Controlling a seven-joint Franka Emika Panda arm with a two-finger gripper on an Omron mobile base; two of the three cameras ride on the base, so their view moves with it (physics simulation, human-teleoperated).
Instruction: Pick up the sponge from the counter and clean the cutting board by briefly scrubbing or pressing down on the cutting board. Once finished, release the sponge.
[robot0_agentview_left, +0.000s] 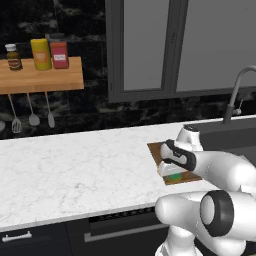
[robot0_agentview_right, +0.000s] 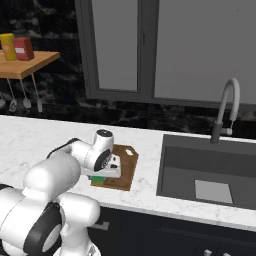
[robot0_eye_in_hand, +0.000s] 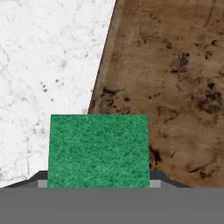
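My tool (robot0_eye_in_hand: 98, 183) pinches the sponge (robot0_eye_in_hand: 99, 150), its two dark finger tips (robot0_eye_in_hand: 41, 178) showing at either side of the green block at the bottom of the hand view. The green face of the sponge fills the gap between them. From the left base view the tool (robot0_agentview_left: 173, 172) hangs low over the cutting board (robot0_agentview_left: 156, 150), and a strip of green sponge (robot0_agentview_left: 175, 177) peeks out just under my hand, at the board's near end. The right base view shows the same: the sponge (robot0_agentview_right: 98, 179) sits beneath my wrist, on or just above the near part of the cutting board (robot0_agentview_right: 127, 164); I cannot tell whether it touches the wood.

In the hand view the cutting board (robot0_eye_in_hand: 175, 83) is dark brown with darker blotches, and its edge runs slantwise, with the white marble table (robot0_eye_in_hand: 48, 61) beside it. The sponge straddles that edge as seen from the hand.

The table (robot0_agentview_left: 75, 170) stretches wide to my left. To my right lies the sink (robot0_agentview_right: 210, 172) with its curved faucet (robot0_agentview_right: 225, 112). On the wall a wooden shelf (robot0_agentview_left: 40, 77) carries a yellow canister (robot0_agentview_left: 41, 54), a red canister (robot0_agentview_left: 59, 54) and a small jar (robot0_agentview_left: 13, 56), with utensils (robot0_agentview_left: 33, 112) hanging below.
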